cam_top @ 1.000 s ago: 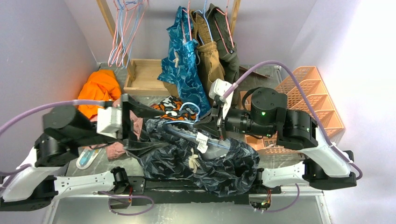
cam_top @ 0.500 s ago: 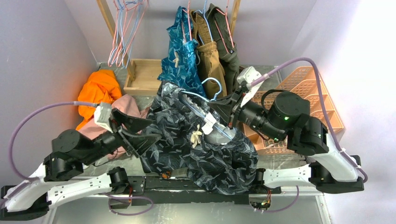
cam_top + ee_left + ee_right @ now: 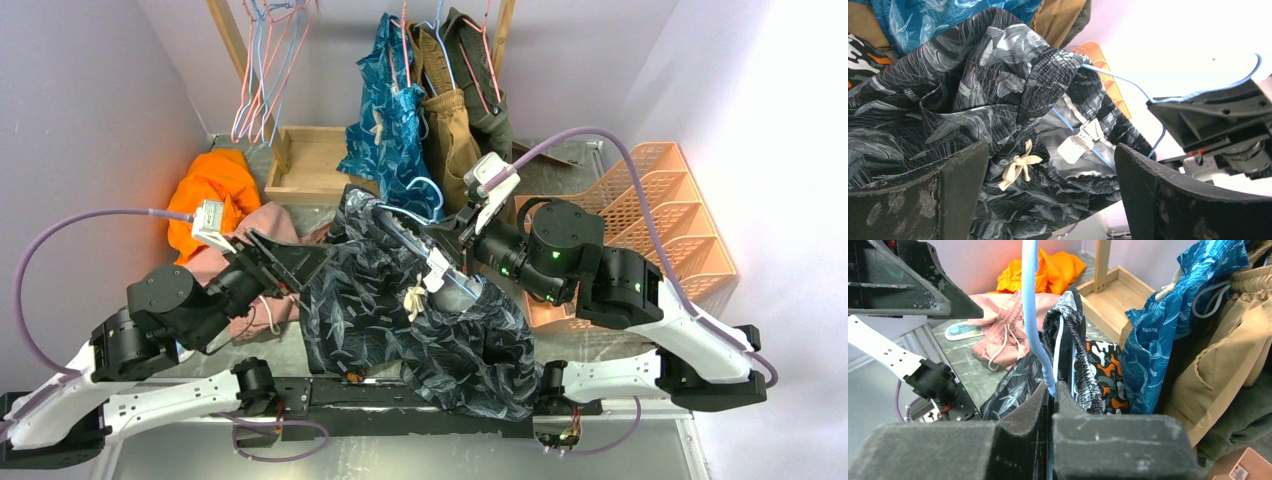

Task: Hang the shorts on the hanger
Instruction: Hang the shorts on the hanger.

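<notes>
The dark leaf-print shorts (image 3: 385,310) hang off the light-blue hanger (image 3: 423,190), their lower part piled on the table's near edge. The waistband is draped over the hanger wire (image 3: 1118,80), and the cream drawstring (image 3: 1018,167) and a white label (image 3: 1078,145) face the left wrist camera. My right gripper (image 3: 1052,390) is shut on the hanger's wire (image 3: 1030,305) just below the hook, holding it above the table. To the left of the shorts, my left gripper (image 3: 300,262) is open with nothing between its fingers; the shorts (image 3: 973,100) lie beyond them.
Teal-blue shorts (image 3: 390,110), tan and olive garments (image 3: 460,120) hang on the back rail, with spare wire hangers (image 3: 265,60) to their left. An orange cloth (image 3: 210,190), pink cloth (image 3: 270,225) and wooden tray (image 3: 310,160) sit back left. An orange rack (image 3: 670,210) stands right.
My right gripper carried the hanger back at about the same height, with the shorts still hanging from it. The left arm dropped and drew back to the left, its jaws spreading a little wider.
</notes>
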### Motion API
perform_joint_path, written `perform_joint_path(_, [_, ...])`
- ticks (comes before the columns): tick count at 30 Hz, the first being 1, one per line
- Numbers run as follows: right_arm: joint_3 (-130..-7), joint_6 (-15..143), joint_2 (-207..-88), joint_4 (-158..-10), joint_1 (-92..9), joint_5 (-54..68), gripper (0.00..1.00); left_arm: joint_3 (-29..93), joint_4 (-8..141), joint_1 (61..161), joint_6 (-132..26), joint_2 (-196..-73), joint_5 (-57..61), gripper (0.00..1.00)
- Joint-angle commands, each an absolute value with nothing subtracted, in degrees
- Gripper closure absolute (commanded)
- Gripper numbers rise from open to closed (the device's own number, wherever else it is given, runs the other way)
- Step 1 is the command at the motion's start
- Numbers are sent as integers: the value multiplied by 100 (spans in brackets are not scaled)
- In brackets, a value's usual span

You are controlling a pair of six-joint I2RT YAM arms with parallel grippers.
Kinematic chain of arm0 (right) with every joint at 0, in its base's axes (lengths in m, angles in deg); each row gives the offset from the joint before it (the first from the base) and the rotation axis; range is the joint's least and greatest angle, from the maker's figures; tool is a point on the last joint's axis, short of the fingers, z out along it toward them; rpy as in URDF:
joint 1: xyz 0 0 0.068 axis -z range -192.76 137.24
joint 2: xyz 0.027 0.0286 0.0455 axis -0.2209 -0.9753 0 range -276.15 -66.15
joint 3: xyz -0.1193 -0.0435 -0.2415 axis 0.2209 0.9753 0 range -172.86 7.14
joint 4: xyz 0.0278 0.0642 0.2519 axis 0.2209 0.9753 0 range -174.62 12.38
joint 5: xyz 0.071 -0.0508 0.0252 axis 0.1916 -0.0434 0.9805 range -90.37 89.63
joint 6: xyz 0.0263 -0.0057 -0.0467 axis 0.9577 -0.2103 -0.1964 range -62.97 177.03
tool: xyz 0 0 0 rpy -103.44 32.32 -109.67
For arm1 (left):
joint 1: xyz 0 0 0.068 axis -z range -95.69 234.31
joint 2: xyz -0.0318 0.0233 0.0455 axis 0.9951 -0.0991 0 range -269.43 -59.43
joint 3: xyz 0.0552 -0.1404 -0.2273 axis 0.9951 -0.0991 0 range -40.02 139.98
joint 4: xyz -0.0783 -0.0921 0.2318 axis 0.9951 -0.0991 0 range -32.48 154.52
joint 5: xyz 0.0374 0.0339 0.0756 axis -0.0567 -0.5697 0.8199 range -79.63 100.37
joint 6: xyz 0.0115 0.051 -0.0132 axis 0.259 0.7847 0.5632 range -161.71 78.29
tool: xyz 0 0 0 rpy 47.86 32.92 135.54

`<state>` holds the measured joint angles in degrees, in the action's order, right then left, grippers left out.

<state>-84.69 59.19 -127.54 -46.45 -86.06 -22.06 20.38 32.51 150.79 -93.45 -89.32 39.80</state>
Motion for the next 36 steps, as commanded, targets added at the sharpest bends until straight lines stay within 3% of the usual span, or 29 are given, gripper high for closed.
perform_joint_path(1, [-8380, 6019, -12646, -5147, -8611, -2270, 100, 2389, 2740, 15049, -9850, -9528, 4322, 2])
perform_joint_path(9, [-8306, 6135, -12725, -5343, -8609, -2235, 100, 2755, 2591, 15050, -10094, -10564, 4411, 11])
perform_joint_path(18, [-8215, 6302, -12729, -5400, -8614, -2114, 100, 3446, 1948, 15052, -10418, -11299, 5002, 9])
perform_joint_path(22, [-8106, 6361, -12668, -5460, -8615, -2049, 100, 3590, 1727, 15049, -10576, -11458, 5203, 13])
perform_joint_path(32, [-7971, 6430, -12618, -5506, -8615, -1923, 100, 3772, 1718, 15049, -10412, -11744, 5310, 41])
perform_joint_path(36, [-7954, 6459, -12577, -5484, -8615, -1922, 100, 3826, 1669, 15049, -10354, -11791, 5299, 61])
